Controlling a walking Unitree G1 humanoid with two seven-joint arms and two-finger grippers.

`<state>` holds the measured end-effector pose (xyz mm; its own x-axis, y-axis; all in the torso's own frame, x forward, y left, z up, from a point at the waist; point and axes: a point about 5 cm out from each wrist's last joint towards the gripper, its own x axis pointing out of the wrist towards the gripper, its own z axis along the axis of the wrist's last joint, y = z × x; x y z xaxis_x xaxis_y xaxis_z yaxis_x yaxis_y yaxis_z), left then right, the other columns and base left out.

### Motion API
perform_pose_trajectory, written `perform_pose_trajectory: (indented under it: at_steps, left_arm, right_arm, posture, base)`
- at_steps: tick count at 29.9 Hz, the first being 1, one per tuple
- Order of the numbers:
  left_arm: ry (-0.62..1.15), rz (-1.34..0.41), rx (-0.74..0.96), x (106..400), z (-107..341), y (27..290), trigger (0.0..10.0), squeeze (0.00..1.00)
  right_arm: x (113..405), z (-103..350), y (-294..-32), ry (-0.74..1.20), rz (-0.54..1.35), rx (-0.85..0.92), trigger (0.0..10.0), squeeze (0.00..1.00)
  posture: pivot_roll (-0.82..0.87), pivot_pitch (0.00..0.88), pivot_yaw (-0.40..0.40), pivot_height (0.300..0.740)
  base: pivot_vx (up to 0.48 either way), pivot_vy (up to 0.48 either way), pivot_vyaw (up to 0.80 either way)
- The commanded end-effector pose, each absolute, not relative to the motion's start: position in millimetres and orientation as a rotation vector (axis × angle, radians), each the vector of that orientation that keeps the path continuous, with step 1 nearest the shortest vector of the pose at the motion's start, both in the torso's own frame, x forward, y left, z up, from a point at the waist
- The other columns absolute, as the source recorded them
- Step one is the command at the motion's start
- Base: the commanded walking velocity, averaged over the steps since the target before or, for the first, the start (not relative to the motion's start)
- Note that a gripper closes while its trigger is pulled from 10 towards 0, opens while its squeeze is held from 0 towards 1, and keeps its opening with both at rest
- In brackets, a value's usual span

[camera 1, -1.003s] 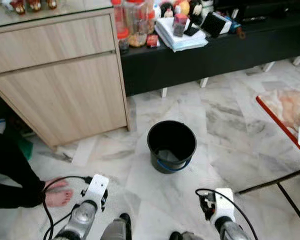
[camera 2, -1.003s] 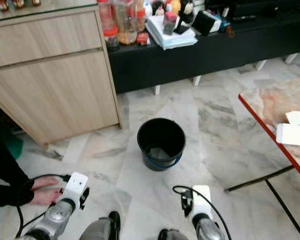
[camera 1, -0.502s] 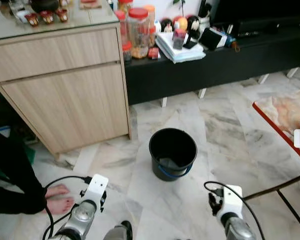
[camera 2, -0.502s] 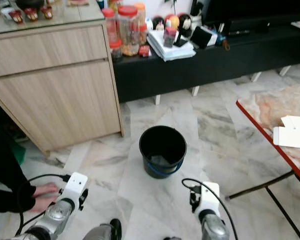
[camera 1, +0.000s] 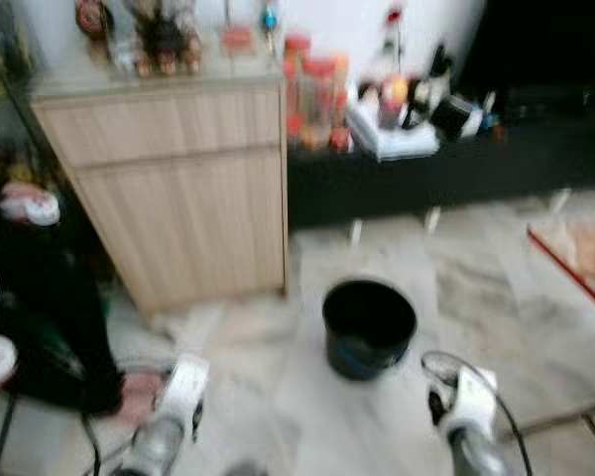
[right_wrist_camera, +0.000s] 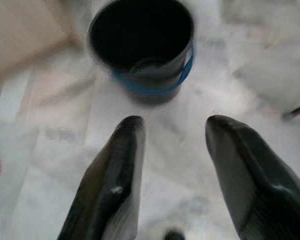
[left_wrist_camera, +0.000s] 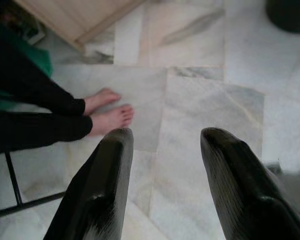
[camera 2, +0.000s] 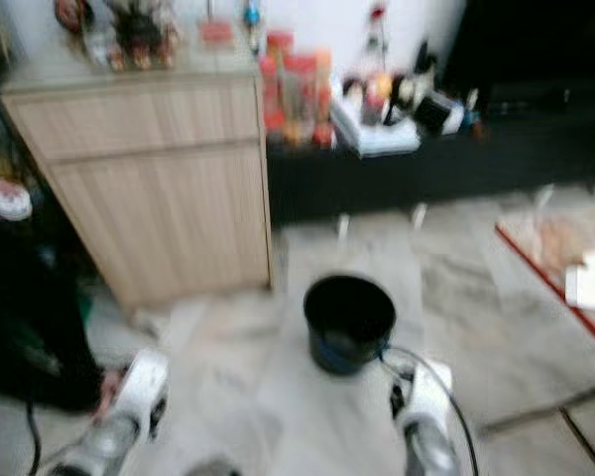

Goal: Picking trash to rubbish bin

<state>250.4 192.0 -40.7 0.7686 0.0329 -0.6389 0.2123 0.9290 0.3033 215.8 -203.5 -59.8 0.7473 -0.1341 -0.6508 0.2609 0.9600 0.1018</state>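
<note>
My head views were blurred. The black bucket, my rubbish bin, stood upright on the pale marble floor at about my twelve o'clock, a touch toward one, with a blue band or handle around its lower wall. I could not make out what, if anything, lay inside it, and I saw no loose piece of trash that I could be sure of.

My left gripper hung low at about my ten o'clock, its two black fingers spread apart with nothing between them, over bare marble. Beyond its fingers I saw a person's bare feet side by side on the floor, with black trouser legs above them, and something green beside those. That person sat at about my nine o'clock, just beside the light wooden cabinet.

My right gripper hung at about my two o'clock, released as well, fingers wide and empty, pointing at the bucket, which lay near ahead of the fingertips but apart from them. A black cable looped by that wrist.

At eleven o'clock the cabinet carried small items on its top. At one o'clock a low black bench held jars with red lids and a stack of white papers. At three o'clock I saw the red edge of a table.
</note>
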Motion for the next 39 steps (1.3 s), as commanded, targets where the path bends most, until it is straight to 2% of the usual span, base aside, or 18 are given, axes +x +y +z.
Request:
perform_pose_trajectory:
  at_steps: [1, 30, 39]
  left_arm:
    - [0.666, -0.097, 0.365, 257.5, -35.6, 189.2, 10.0, 0.0]
    - [0.656, -0.113, 0.303, 262.2, -34.1, 173.9, 10.0, 0.0]
    - [0.654, -0.121, 0.304, 263.4, -33.4, 172.2, 10.0, 0.0]
  right_arm:
    - [214.7, -59.8, -207.8, 0.699, -0.229, 0.189, 10.0, 0.0]
    - [217.0, -61.5, -187.6, 0.7, -0.193, 0.207, 10.0, 0.0]
    - [219.5, -60.0, -188.2, 0.693, -0.194, 0.208, 10.0, 0.0]
  posture:
    - [0.12, 0.031, -0.013, 0.74]
    - [0.12, 0.054, -0.014, 0.74]
    - [0.12, 0.06, -0.011, 0.74]
  base:
    - [0.0, 0.0, 0.0]
    - [0.0, 0.0, 0.0]
    - [0.0, 0.0, 0.0]
